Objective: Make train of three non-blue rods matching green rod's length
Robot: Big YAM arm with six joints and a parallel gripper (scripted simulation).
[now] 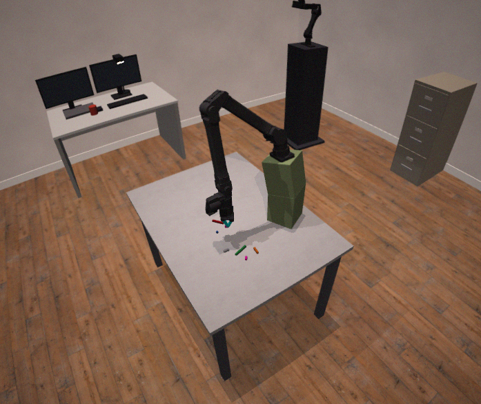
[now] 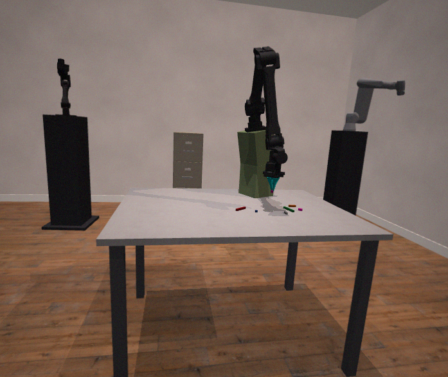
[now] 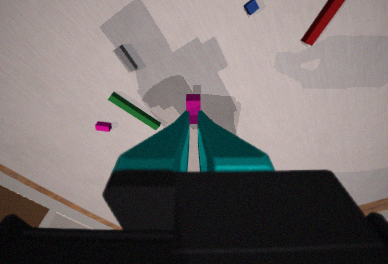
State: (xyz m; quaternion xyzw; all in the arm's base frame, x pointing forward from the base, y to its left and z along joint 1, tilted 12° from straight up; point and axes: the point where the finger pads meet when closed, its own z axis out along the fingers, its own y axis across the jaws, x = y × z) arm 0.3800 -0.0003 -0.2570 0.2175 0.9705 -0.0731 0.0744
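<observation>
1. Your table (image 1: 201, 278) (image 2: 175, 226) (image 3: 50, 47) is carrying all the loose rods, and no train is forming on it yet.
2. Your arm (image 1: 217, 152) (image 2: 271, 97) (image 3: 260, 217) is hanging over the table, so I'm reading this as the carrying step for the first train piece.
3. Your gripper (image 1: 226, 225) (image 2: 272, 190) (image 3: 193, 117) is clamping a small magenta rod between its tips, up off the table.
4. Green (image 1: 240, 249) (image 2: 288, 209) (image 3: 134, 110) is lying flat, setting your target of 8.
5. Red (image 1: 217, 221) (image 2: 240, 208) (image 3: 332, 8) is lying well apart from green; it's being no use to you, too long for a trio.
6. Orange (image 1: 256, 249) (image 2: 292, 206) is lying near green. With both magentas it's making 4+2+2, so I'm guessing it's your anchor.
7. Grey (image 1: 226, 250) (image 2: 285, 212) (image 3: 128, 57) is sitting on green's other side, not fitting the sum.
8. The held magenta (image 2: 272, 192) (image 3: 193, 103) is needing a spot at one end of orange, turned along its line, lowered flat before you're letting go. Watch you're not nudging green or the other piece.
9. The loose magenta (image 1: 246, 258) (image 2: 300, 209) (image 3: 103, 126) is waiting near orange, not lined up.
10. Blue (image 1: 217, 231) (image 2: 256, 210) (image 3: 251, 6) is staying out, by the rules.
</observation>
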